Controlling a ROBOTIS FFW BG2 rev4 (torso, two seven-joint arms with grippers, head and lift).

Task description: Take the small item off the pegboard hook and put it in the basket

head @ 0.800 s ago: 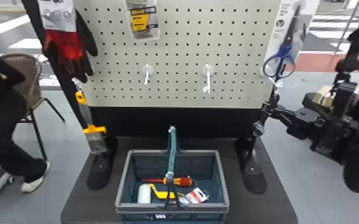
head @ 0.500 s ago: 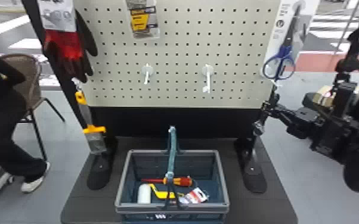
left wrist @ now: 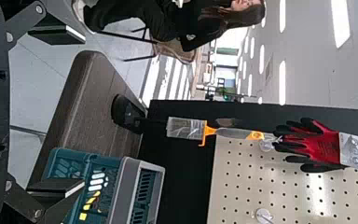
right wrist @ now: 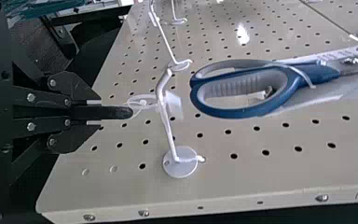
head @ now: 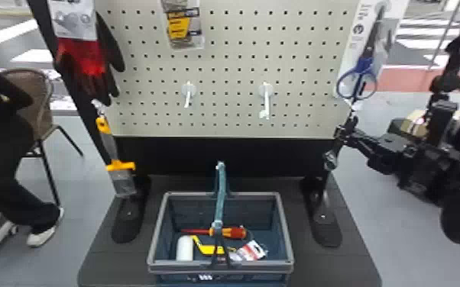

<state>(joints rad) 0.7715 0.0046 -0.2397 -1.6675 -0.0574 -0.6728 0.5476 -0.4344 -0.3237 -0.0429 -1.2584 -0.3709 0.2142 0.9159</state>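
One right tool (head: 342,131) holds one small item (right wrist: 121,112) near one hook (right wrist: 169,130).

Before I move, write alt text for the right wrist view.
The right gripper has its jaws closed on a narrow dark item, and a clear loop at the item's tip reaches a white hook on a pegboard. Blue-handled scissors are close by; part of a teal basket shows farther off.

Small item: you have the dark, slim, round-ended piece (right wrist: 121,112) gripped in your right gripper (head: 340,131), its pale loop at the hook.
Hook: you see bent white wire (right wrist: 169,130) projecting from the pegboard.
Basket: before you, upright, grey-rimmed (head: 179,268), handle raised.
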